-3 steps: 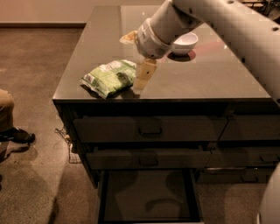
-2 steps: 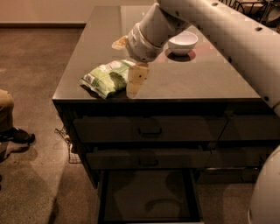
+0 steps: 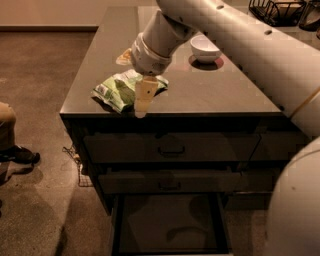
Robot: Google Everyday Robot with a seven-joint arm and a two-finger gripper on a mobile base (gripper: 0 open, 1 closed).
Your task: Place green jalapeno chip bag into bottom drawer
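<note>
Drift is the only change: over the last second your tool [image 3: 142, 100] has slid left and lower, from beside the bag [image 3: 117, 89] to over its right end. The bag lies unmoved near the counter's [image 3: 215, 95] front-left corner, so the pickup looks not yet made. The drawer [image 3: 170, 225] stands open below. The tool is fully open; you cannot tell whether it touches the bag.

Kitchen-like room, dark counter [image 3: 215, 90] with drawers [image 3: 170, 147], white bowl [image 3: 205, 49], wire basket [image 3: 275, 10], gripper [image 3: 141, 111] above counter's front edge.
</note>
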